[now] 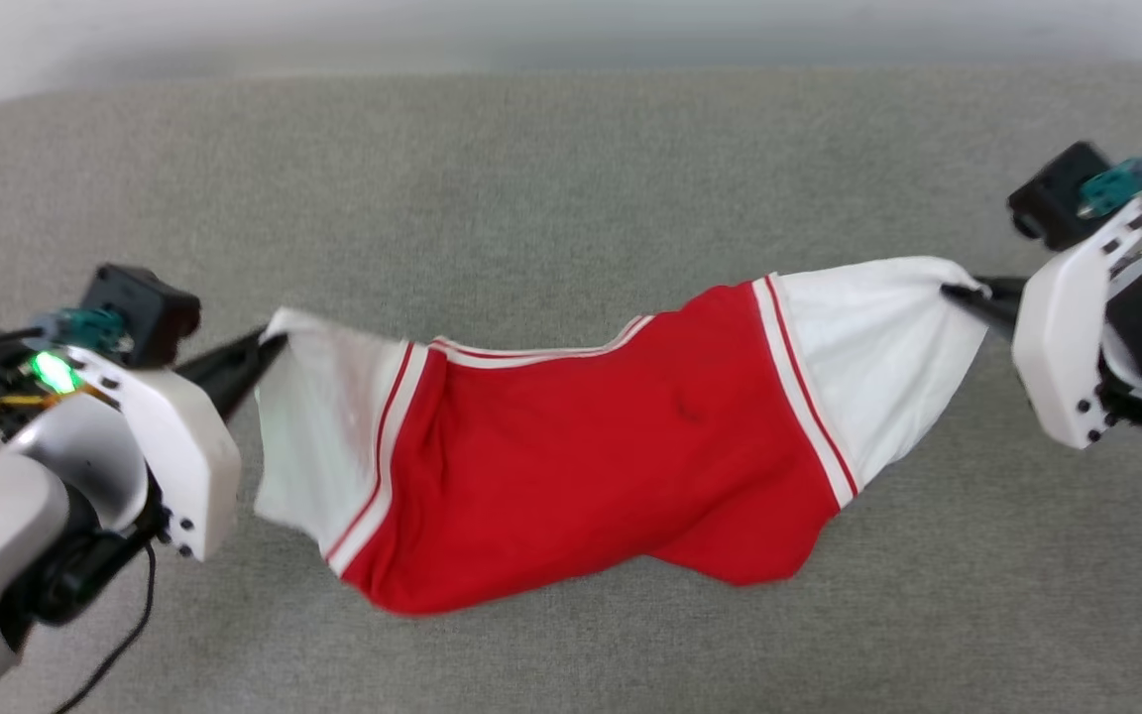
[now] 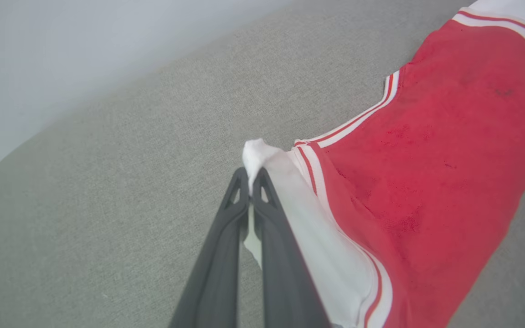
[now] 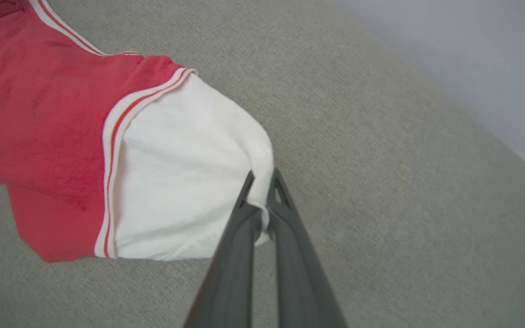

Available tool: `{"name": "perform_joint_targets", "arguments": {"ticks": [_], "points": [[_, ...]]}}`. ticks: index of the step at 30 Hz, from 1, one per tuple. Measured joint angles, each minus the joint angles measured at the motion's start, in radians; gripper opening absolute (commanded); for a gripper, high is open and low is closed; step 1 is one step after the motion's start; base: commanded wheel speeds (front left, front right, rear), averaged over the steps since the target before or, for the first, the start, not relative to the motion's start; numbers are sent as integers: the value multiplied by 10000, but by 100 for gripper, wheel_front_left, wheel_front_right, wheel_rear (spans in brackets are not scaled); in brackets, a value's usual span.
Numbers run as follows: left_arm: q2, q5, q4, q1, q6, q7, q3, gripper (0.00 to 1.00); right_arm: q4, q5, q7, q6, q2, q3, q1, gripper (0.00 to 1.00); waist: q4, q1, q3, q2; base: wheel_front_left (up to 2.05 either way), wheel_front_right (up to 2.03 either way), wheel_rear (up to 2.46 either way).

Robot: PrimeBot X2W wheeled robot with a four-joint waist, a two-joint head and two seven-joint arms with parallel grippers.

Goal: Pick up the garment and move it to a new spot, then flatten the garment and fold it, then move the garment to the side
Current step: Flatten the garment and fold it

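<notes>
The garment, a bright red T-shirt with white sleeves and striped trim, hangs stretched between my two grippers above the grey surface, its red body sagging in the middle. My left gripper is shut on the tip of one white sleeve; the left wrist view has my left gripper pinching that white cloth. On the other side, my right gripper is shut on the far white sleeve. In the right wrist view, my right gripper clamps the sleeve's edge.
A wide grey fabric surface lies under the shirt, with a pale wall behind its far edge. A black cable hangs below my left arm.
</notes>
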Motion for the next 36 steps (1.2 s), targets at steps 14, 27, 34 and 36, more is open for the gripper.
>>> {"name": "perform_joint_targets", "arguments": {"ticks": [14,27,34,36], "points": [[-589,1183,-407,-2834,48,-731,1331,0,-554,-130,-1722,0,-727,-2054,-1635,0,-376,0,-33,0,0,0,0],[-2604,2385,2537,-7560,-754,-1068,2297,0,1346,-2796,-2236,0,794,-4318,-5600,0,-656,1,1954,0,0,0,0],[-3379,3028,4149,-9789,-1315,-1553,2483,0,2612,-3917,-2610,0,1603,-4953,-7496,0,-792,2,2766,0,0,0,0],[-3490,3110,4546,-10395,-1396,-1691,2612,0,2884,-4205,-2688,0,1766,-4984,-8041,0,-816,2,2897,0,0,0,0]]}}
